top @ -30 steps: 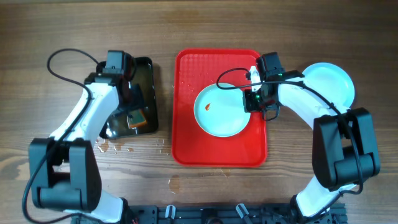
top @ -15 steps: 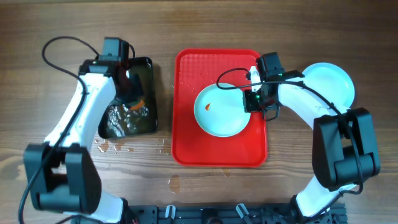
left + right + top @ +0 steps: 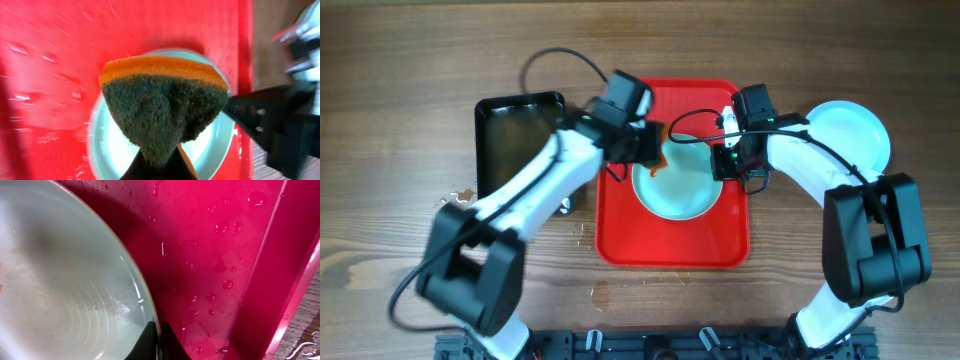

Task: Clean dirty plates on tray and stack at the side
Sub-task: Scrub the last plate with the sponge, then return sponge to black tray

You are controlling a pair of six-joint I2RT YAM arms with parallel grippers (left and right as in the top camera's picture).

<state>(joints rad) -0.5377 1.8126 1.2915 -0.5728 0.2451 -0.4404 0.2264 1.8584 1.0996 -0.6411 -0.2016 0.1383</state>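
Note:
A pale blue plate (image 3: 680,190) lies on the red tray (image 3: 670,245), with an orange-red smear near its left side. My left gripper (image 3: 652,152) hovers over the plate's left rim, shut on a wet sponge (image 3: 162,107) with an orange back and a dark green scouring face; the sponge hides most of the fingers in the left wrist view, where the plate (image 3: 112,155) sits below it. My right gripper (image 3: 159,336) is shut on the plate's right rim (image 3: 145,300), holding it against the tray (image 3: 215,255). Another plate (image 3: 855,130) rests on the table at the right.
A black tray (image 3: 515,140) stands left of the red tray, with water in it. Water drops (image 3: 582,232) spot the wooden table between the trays and near the front edge. The left arm's cable (image 3: 560,60) loops above the black tray.
My left gripper shut on the sponge in the black tray and swung right with it, over the plate on the red tray. The right gripper has kept its hold.

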